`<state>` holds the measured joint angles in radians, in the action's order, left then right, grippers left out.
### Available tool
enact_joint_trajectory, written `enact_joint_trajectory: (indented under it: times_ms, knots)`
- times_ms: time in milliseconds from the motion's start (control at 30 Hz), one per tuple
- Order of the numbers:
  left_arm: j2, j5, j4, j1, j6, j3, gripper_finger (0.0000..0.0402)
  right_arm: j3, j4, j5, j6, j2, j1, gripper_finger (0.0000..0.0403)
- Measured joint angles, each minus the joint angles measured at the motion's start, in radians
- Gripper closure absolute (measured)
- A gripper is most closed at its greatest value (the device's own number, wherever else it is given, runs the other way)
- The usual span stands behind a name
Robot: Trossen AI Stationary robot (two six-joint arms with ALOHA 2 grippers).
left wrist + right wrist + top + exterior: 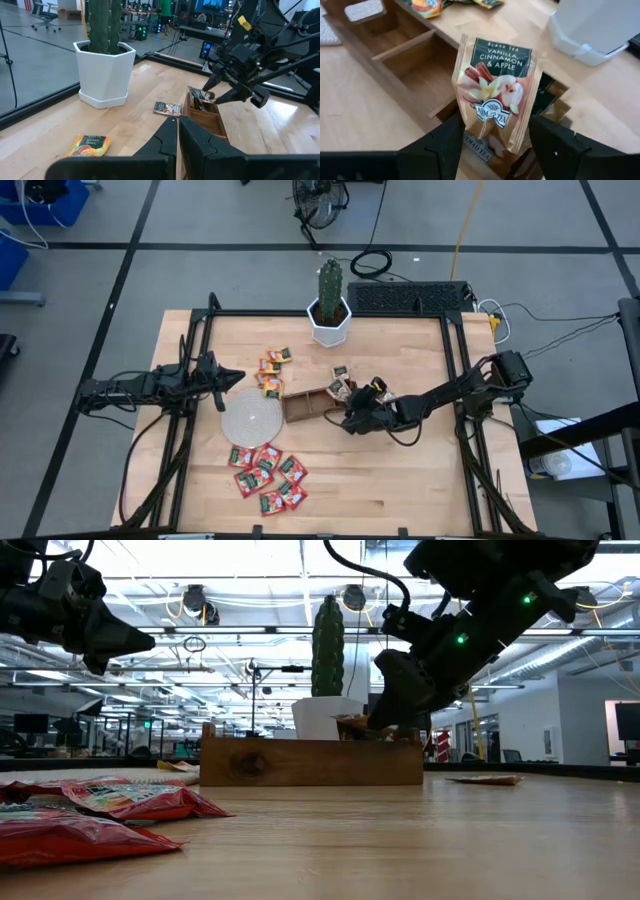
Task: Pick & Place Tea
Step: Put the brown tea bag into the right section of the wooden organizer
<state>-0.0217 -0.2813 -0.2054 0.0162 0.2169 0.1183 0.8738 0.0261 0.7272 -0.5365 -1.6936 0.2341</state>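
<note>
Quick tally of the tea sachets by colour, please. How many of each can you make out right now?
Red sachets: about 7
Orange-yellow sachets: about 4
Whitish sachets: at least 3
Total: about 14; overlapping ones make this uncertain.

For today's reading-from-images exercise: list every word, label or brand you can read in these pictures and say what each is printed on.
"BLACK TEA" / "VANILLA, CINNAMON & APPLE": whitish sachet standing between the fingers of the right tool, over the tray.
"AHMAD TEA": logo lower on the same sachet, small, read with less certainty.
"MANGO MAGIC": orange-yellow sachet, blurred, uncertain.
Red sachets: print too blurred to read.
</note>
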Motion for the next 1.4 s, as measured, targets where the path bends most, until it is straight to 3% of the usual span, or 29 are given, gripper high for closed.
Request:
enact_joint_trajectory:
  times_ms: [300,700,1033,1267,1400]
  knots:
    - [0.0,0.0,0.0,0.0,0.0,0.0,0.038,0.0,0.002,-0.128,0.003,0.001,-0.034,0.0191]
    - [0.0,0.0,0.0,0.0,0.0,0.0,0.038,0.0,-0.031,-0.101,-0.019,0.069,-0.052,0.0191]
    - [0.0,0.0,0.0,0.0,0.0,0.0,0.038,0.0,-0.173,-0.099,-0.04,0.07,-0.065,0.0198]
    - [0.0,0.0,0.0,0.0,0.0,0.0,0.038,0.0,-0.172,-0.233,-0.003,0.075,-0.065,0.0196]
    - [0.0,0.0,0.0,0.0,0.0,0.0,0.038,0.0,-0.185,-0.239,0.0,0.09,-0.065,0.0198]
